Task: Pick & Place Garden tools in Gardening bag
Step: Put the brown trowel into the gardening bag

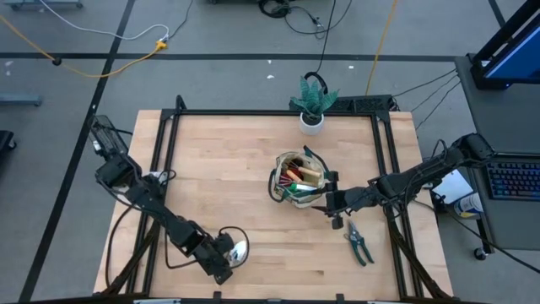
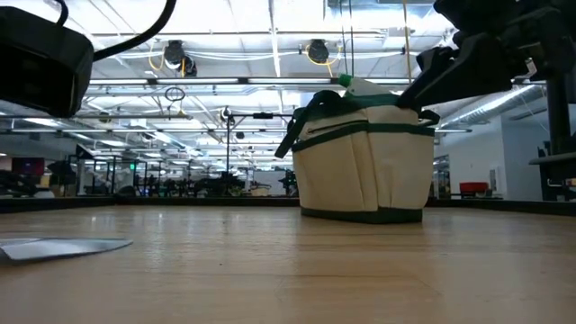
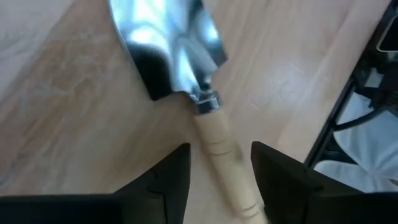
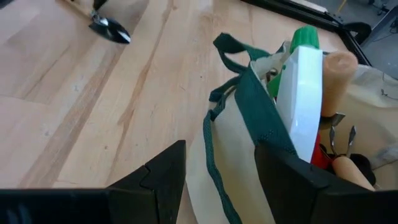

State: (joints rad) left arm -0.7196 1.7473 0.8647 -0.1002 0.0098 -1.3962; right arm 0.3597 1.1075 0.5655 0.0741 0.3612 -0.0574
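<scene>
Down at the near edge of the table (image 1: 219, 160), the left gripper (image 3: 219, 180) hangs over a metal trowel (image 3: 180, 62). Its jaws stand spread, one on each side of the trowel's pale wooden handle (image 3: 227, 168), and the handle runs through the gap between them without either finger clearly touching it. The shiny blade lies just ahead of the fingertips, flat on the wood.

Near the middle of the table the right gripper (image 4: 221, 180) hovers at the gardening bag (image 1: 297, 179), jaws also spread and empty. A dark green strap and the tan cloth side of the bag sit in the gap between its fingers, and just beyond them several things stick up out of the bag: a white and green piece (image 4: 300, 93), a wooden handle and some metal tines.

The pruning shears (image 1: 358, 243) lie on the table just beside the right gripper, on the side nearer the table's front edge. A potted plant (image 1: 312, 103) stands at the far edge, well beyond the bag.
</scene>
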